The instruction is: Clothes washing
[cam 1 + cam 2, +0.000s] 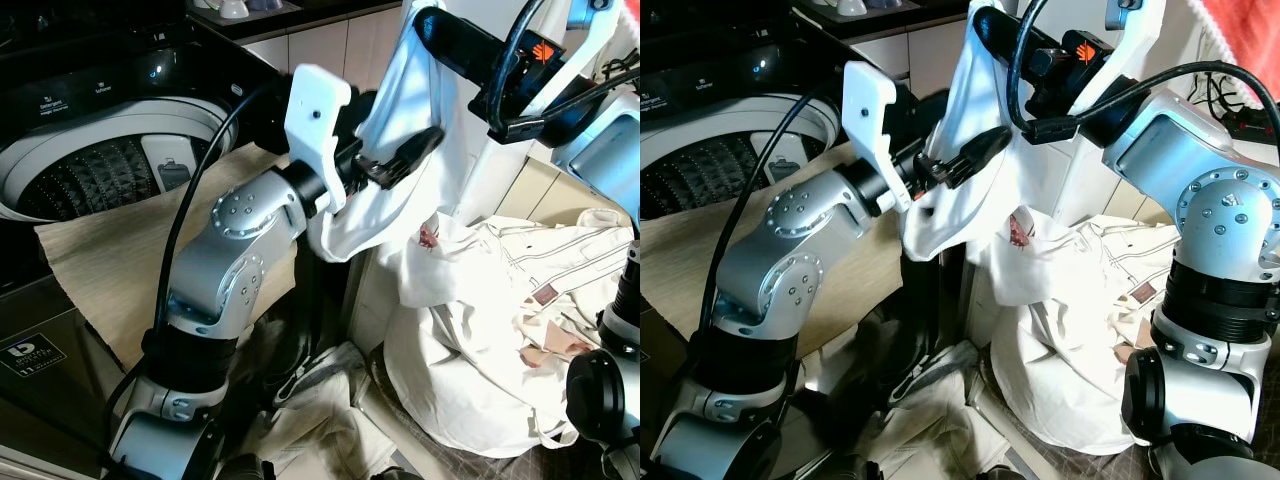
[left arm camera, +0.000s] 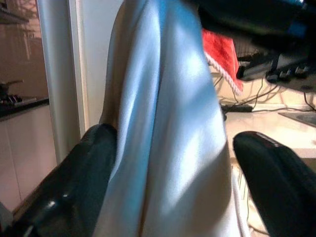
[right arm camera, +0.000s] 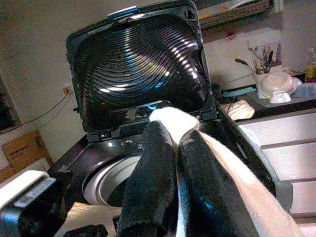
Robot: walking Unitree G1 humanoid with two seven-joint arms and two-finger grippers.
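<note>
- So, my right end effector point(image 3: 170, 148) has its two fingers pinched tight on the top of the white garment point(image 1: 400, 130), holding it up high beside the washer point(image 1: 110, 170).
- My left end effector point(image 2: 173, 163) is spread wide with the hanging cloth running between its fingers, not squeezing it from what I can see in the left wrist view.
- The garment's lower part bunches just below the left end effector, above the pile point(image 1: 500, 320) of pale laundry on the floor.
- The washer lid point(image 3: 138, 69) is up and the drum point(image 1: 90, 180) is open, with a beige cloth point(image 1: 110, 260) draped over the front rim.
- I reckon the trick here is to close the left fingers lower on the fabric first, so the tail doesn't drag or catch the rim.
- Then swing both arms together toward the drum, keeping the garment well above that beige cloth so it doesn't get pulled along.
- Only let go once most of the fabric hangs over the drum opening, otherwise it'll slide down the front.
</note>
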